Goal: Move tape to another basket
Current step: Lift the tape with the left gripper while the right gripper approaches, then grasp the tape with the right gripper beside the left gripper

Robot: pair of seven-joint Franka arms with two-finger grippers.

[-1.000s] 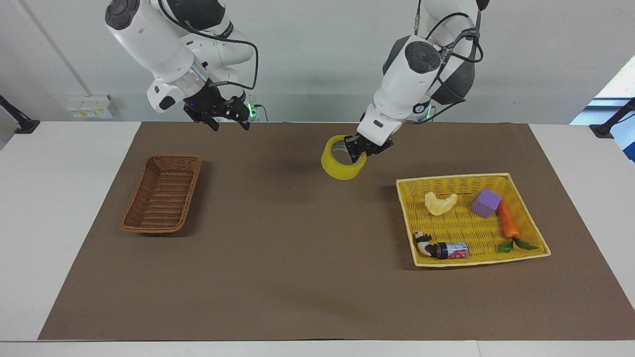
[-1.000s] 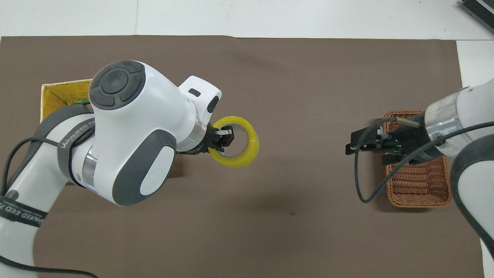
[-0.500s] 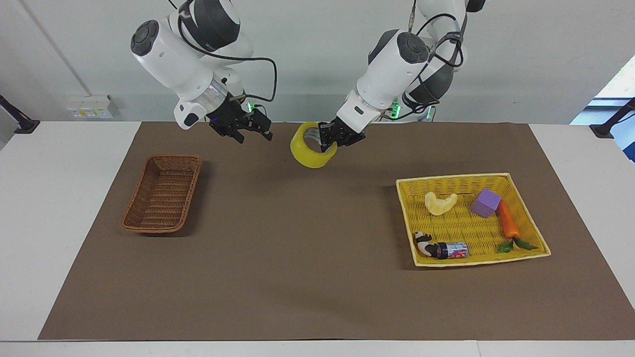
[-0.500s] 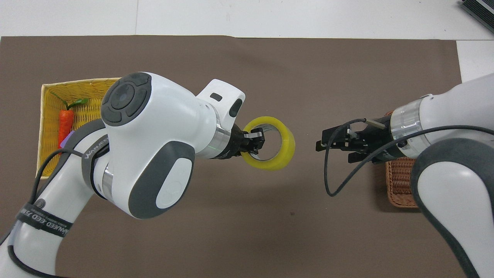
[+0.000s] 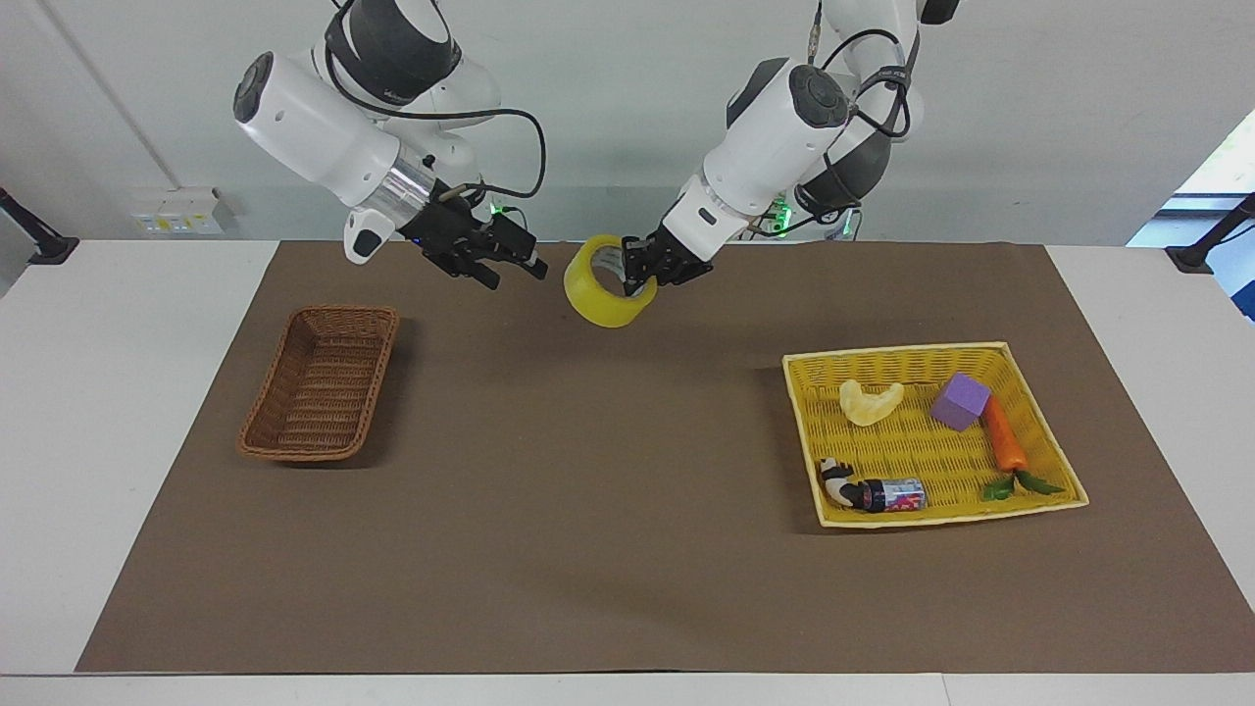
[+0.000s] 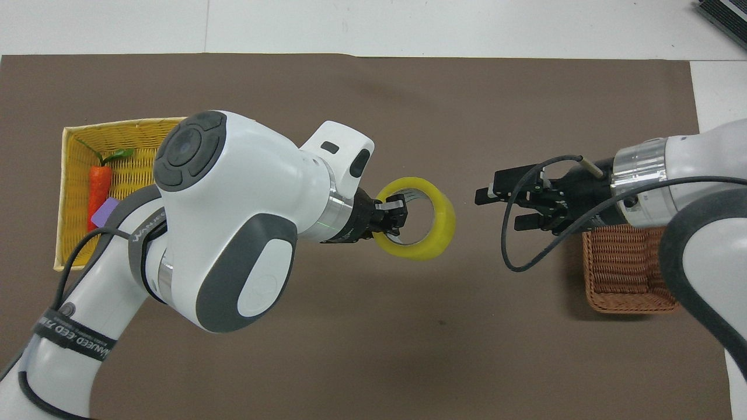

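The yellow tape hangs in the air over the middle of the brown mat, tilted. My left gripper is shut on its rim, one finger inside the ring. My right gripper is open and level with the tape, a short gap away, pointing at it. The narrow brown wicker basket sits on the mat toward the right arm's end; the right arm covers part of it in the overhead view.
A bright yellow basket toward the left arm's end holds a carrot, a purple block, a pale curved piece and a small can. The brown mat covers most of the white table.
My left gripper has carried the tape up and toward the right arm's end. My right gripper has swung in from above the wicker basket and now faces the tape.
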